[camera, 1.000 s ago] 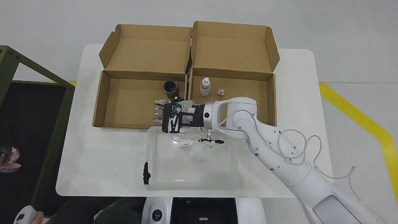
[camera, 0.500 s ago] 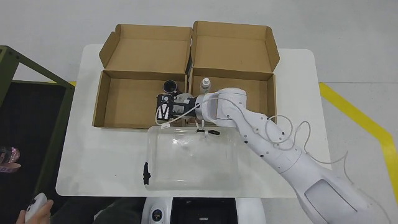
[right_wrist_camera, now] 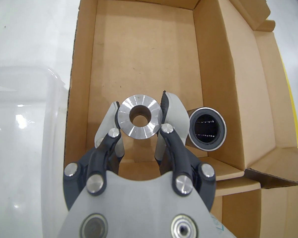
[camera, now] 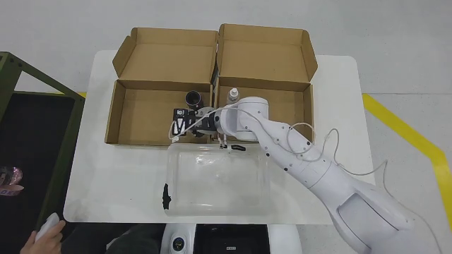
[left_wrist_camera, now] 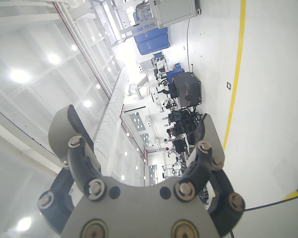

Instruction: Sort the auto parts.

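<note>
My right gripper (right_wrist_camera: 139,110) is shut on a shiny metal ring with a centre hole (right_wrist_camera: 139,118), held over the floor of the left cardboard box (right_wrist_camera: 144,50). In the top view that gripper (camera: 178,123) hangs over the box's right part (camera: 141,116). A black-rimmed cylindrical bearing (right_wrist_camera: 207,130) lies in the same box beside the gripper, against the box wall; from above the bearing (camera: 193,99) lies just behind the gripper. My left gripper (left_wrist_camera: 139,125) is open, empty, and faces the hall, away from the table.
The right cardboard box (camera: 296,109) holds a white bottle-like part (camera: 233,97). A clear plastic bin (camera: 219,180) stands in front of both boxes, with a small dark part (camera: 241,150) at its rear edge. A black piece (camera: 167,197) sits at the bin's left front corner.
My right gripper has come down lower over the left box, carrying the metal ring.
</note>
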{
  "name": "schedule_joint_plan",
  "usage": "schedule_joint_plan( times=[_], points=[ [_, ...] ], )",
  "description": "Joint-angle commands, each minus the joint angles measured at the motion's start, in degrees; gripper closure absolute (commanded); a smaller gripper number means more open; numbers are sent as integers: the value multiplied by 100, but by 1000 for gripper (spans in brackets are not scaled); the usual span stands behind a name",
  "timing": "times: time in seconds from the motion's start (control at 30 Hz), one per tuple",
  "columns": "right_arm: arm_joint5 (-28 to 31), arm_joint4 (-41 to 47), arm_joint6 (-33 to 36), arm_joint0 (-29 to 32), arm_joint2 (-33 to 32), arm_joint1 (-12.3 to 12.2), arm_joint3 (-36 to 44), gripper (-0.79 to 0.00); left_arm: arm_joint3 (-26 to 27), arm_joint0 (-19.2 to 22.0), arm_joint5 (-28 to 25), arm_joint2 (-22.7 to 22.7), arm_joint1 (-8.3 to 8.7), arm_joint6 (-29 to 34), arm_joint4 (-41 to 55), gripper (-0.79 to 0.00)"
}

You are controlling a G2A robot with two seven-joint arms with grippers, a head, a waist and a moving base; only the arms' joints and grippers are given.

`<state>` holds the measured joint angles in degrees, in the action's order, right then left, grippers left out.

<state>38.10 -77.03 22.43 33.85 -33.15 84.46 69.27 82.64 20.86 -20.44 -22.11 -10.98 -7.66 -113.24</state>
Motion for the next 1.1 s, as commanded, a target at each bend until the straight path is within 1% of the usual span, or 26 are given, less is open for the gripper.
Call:
schedule_joint_plan(
  times=[0.0, 0.07, 0.1, 0.13, 0.17, 0.4, 0.5, 0.57, 0.7, 0.8, 0.9, 1.07],
  points=[
    [-5, -34, 29, -46, 49, 40, -75, 0, 0, 0, 0, 0, 0, 0, 0, -785],
    [1, -71, 86, -91, 98, 79, -160, 0, 0, 0, 0, 0, 0, 0, 0, -785],
    [19, -77, 124, -112, 122, 99, -196, -65, 0, 0, 0, 0, 0, 0, 0, -785],
    [28, -106, 175, -137, 147, 118, -227, -99, 0, 0, 0, 0, 0, 0, 0, -785],
    [20, -145, 209, -160, 168, 135, -259, -114, 0, 0, 0, 0, 0, 0, 0, -785],
    [56, -205, 268, -250, 233, 239, -507, -120, 0, 0, 0, 0, 0, 0, 0, -785],
    [66, -239, 308, -261, 262, 277, -579, -142, 0, 0, 0, 0, 0, 0, 0, -785],
    [90, -246, 319, -265, 272, 299, -618, -175, 0, 0, 0, 0, 0, 0, 0, -785],
    [105, -299, 365, -285, 279, 336, -674, -274, 0, 0, 0, 0, 0, 0, 0, -785],
    [114, -335, 346, -296, 273, 360, -706, -317, 0, 0, 0, 0, 0, 0, 0, -785],
    [132, -361, 336, -295, 271, 383, -707, -342, 0, 0, 0, 0, 0, 0, 0, -785],
    [189, -294, 183, -262, 185, 397, -548, -339, 0, 0, 0, 0, 0, 0, 0, -785]
  ],
)
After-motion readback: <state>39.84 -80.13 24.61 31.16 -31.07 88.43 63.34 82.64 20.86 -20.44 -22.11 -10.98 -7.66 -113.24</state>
